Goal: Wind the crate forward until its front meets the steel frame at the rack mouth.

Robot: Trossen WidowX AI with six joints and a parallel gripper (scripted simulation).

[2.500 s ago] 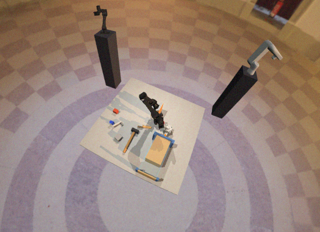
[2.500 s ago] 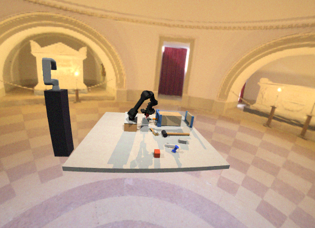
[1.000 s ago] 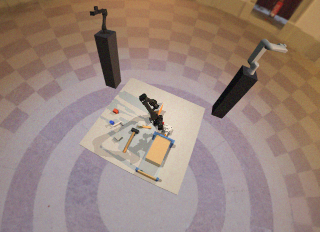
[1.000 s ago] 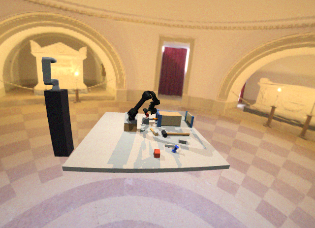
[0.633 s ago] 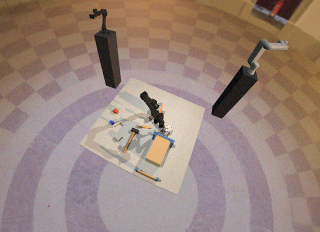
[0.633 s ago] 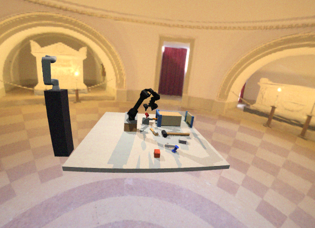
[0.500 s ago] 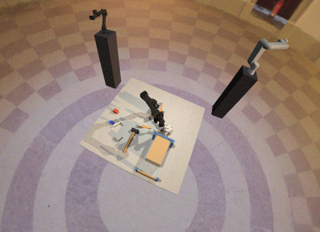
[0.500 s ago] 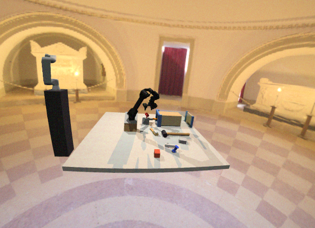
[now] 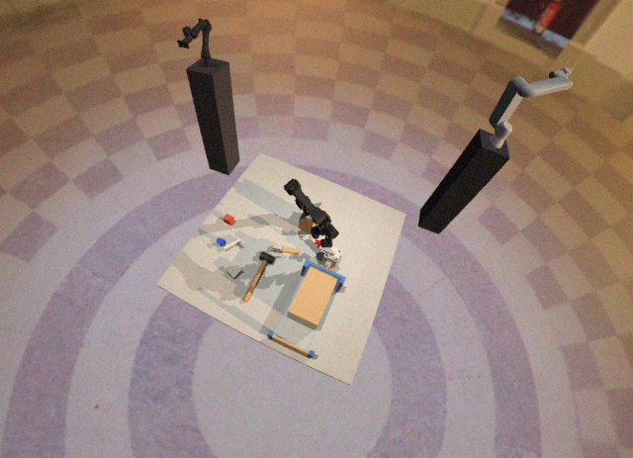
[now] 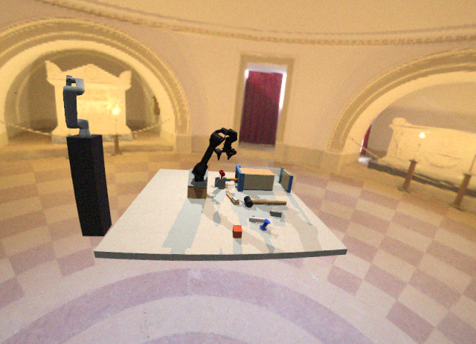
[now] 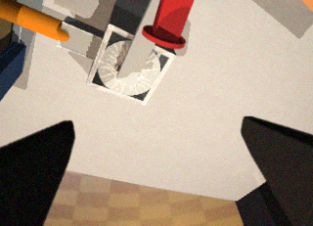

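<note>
My gripper (image 9: 322, 238) (image 10: 224, 157) (image 11: 160, 126) is open and empty, above and beside the winch (image 9: 330, 252) (image 10: 220, 183) (image 11: 129, 74). The winch handle's grey arm lies across the winch top, and its red grip (image 9: 317, 242) (image 10: 222, 174) (image 11: 174, 11) stands clear of the fingers. The key is hidden. An orange strap (image 9: 326, 267) (image 10: 233, 179) (image 11: 36, 25) runs from the winch towards the crate. The tan crate (image 9: 314, 295) (image 10: 257, 180) sits flat in the cubby, its front close behind the blue frame (image 9: 324, 270) (image 10: 239, 179); I cannot tell whether they touch.
A black-headed mallet (image 9: 254, 282) (image 10: 268, 202), a wooden-handled tool (image 9: 290, 250) (image 10: 230, 197), a grey block (image 9: 234, 271) (image 10: 275, 213), a blue-knobbed piece (image 9: 221, 241) (image 10: 265, 224) and a red block (image 9: 228, 219) (image 10: 236, 231) lie on the bench. The cubby's rear bar (image 9: 291, 344) stands behind the crate.
</note>
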